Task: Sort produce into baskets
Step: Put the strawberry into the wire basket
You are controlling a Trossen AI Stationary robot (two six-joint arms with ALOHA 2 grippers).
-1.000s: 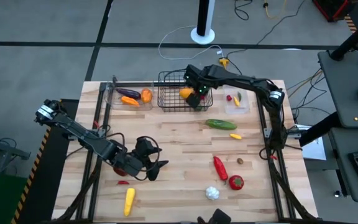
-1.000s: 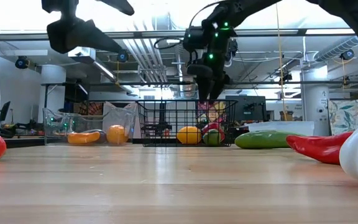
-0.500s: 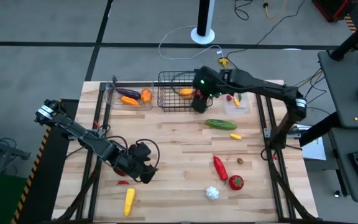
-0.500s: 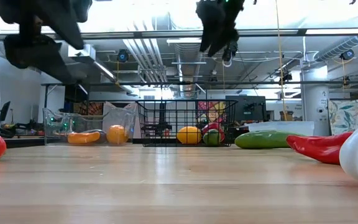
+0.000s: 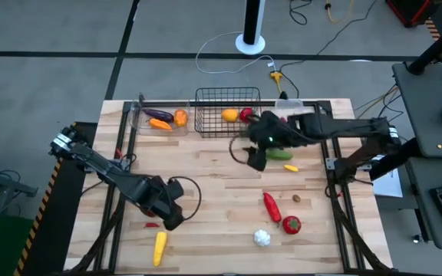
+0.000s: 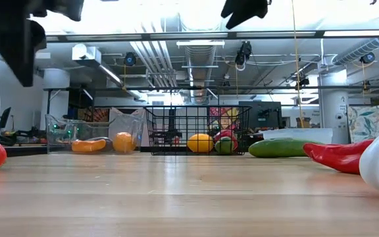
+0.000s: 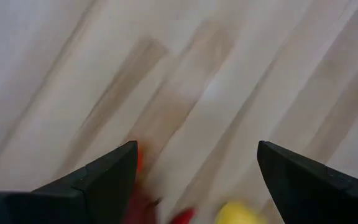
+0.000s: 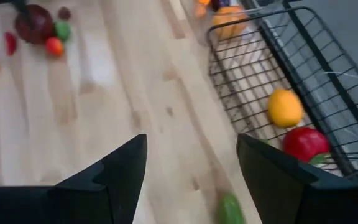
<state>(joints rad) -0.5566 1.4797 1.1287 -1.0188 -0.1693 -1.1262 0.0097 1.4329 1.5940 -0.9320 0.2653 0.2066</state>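
Observation:
The black wire basket (image 5: 227, 120) at the far edge holds an orange fruit (image 8: 284, 107) and a red one (image 8: 303, 143). A clear bin (image 5: 158, 119) to its left holds an eggplant, a carrot and an orange. My right gripper (image 8: 191, 143) hangs open and empty, high over the table just in front of the basket and beside the green cucumber (image 5: 281, 153). My left gripper (image 7: 196, 149) points down, open and empty, over bare wood near a small red piece (image 5: 152, 225) and the yellow corn (image 5: 159, 247).
Loose on the near right lie a red pepper (image 5: 271, 205), a tomato (image 5: 291, 225), white garlic (image 5: 261, 238) and a small yellow pepper (image 5: 291, 167). A second clear bin (image 5: 296, 126) sits at the far right, partly under my right arm.
My right gripper has risen out of the basket and swung toward the table's near edge, ending high beside the cucumber. My left gripper has tipped from nearly level to pointing down at the table, moving lower, to the left and toward the near edge.

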